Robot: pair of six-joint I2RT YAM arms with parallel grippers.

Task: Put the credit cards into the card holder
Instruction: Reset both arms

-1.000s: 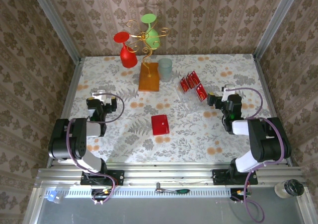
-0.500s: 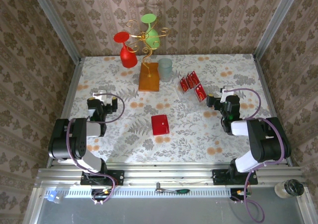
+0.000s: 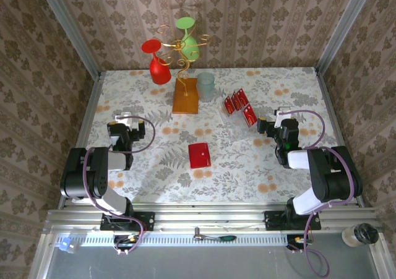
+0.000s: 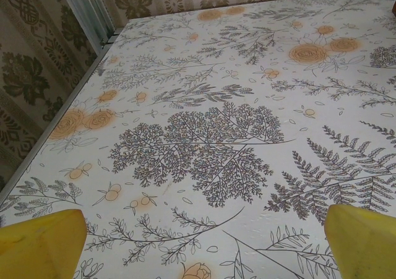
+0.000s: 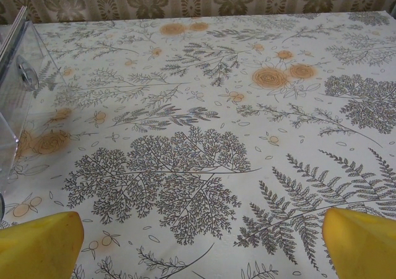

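The card holder (image 3: 199, 155), a flat red wallet, lies closed near the middle of the table. The red credit cards (image 3: 238, 104) stand on edge in a clear plastic tray (image 3: 235, 119) at the back right. My left gripper (image 3: 125, 119) hovers over the left side of the table, well left of the wallet. It is open, and its yellow fingertips (image 4: 40, 242) stand wide apart over bare cloth. My right gripper (image 3: 272, 121) is just right of the tray, also open with nothing between its fingertips (image 5: 362, 242). The tray's clear wall (image 5: 18, 87) shows at the left of the right wrist view.
A gold wire stand on an orange-brown base (image 3: 185, 97) stands at the back with a red glass (image 3: 159, 70) and a green glass (image 3: 189, 42). A grey-green cup (image 3: 205, 86) sits beside it. Papered walls close off three sides of the table.
My right gripper has shifted slightly left toward the tray. The left gripper has barely moved. Both have stayed open.
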